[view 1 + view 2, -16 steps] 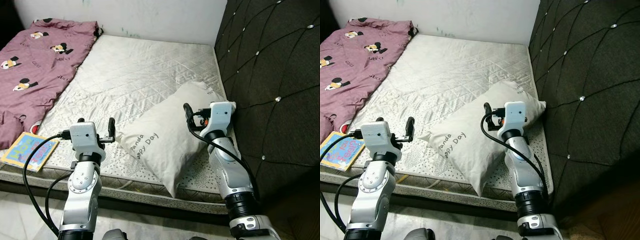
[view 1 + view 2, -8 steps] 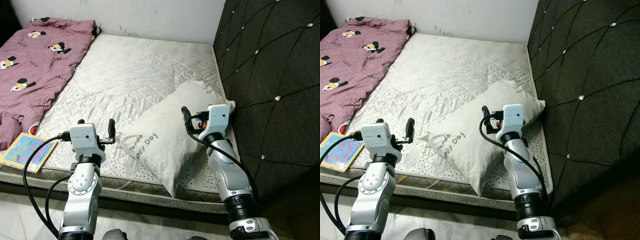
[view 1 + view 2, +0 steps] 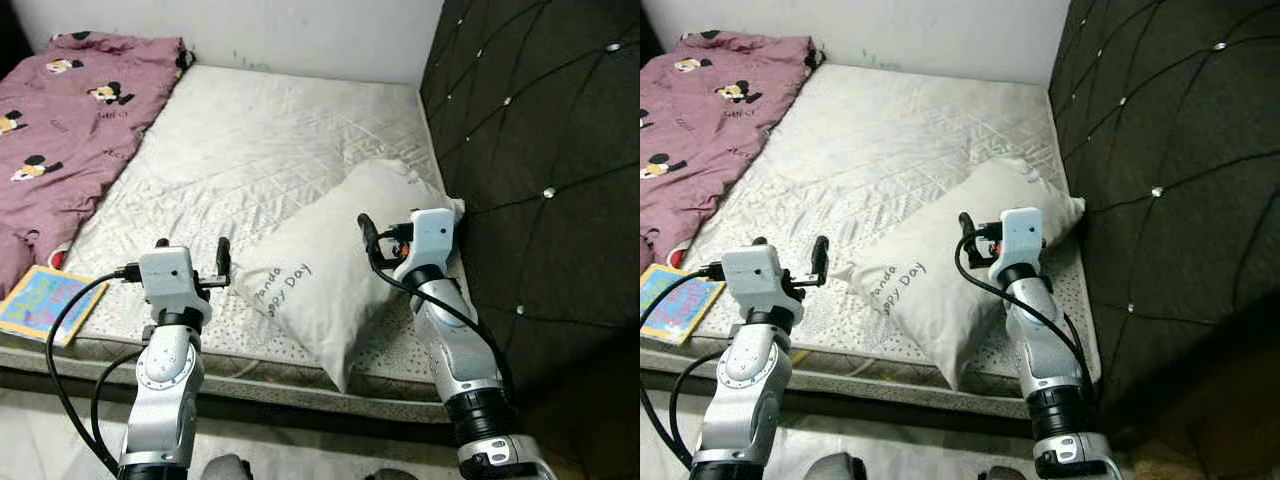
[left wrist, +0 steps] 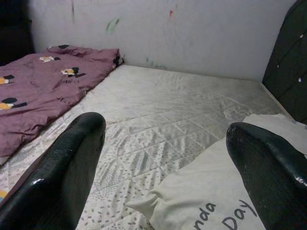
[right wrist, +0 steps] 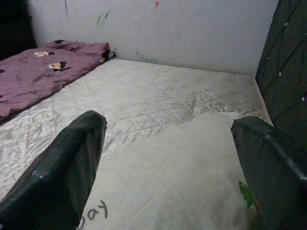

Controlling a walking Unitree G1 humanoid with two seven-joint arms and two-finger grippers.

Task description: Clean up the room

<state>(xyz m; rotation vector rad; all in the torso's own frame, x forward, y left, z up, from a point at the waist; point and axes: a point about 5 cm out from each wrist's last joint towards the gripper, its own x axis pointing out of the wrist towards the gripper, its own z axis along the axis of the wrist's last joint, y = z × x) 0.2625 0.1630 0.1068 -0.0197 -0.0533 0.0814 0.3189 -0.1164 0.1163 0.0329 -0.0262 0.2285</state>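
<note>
Nothing on the bed has moved; the camera has shifted slightly to the right. The white pillow (image 3: pixel 340 270) lies at the bed's (image 3: pixel 260 140) 5 o'clock corner, by the dark headboard (image 3: pixel 540 150). The right claw (image 3: pixel 385 232) hangs over it, fingers wide. The left claw (image 3: pixel 190 258) waits at its 9 o'clock, wide too. A purple blanket (image 3: pixel 60 120) and a book (image 3: pixel 35 303) lie far left.

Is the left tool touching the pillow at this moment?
Apart. In the left wrist view the left tool stands open, and the pillow's near corner lies on the mattress beyond the fingers, neither finger on the fabric.
</note>
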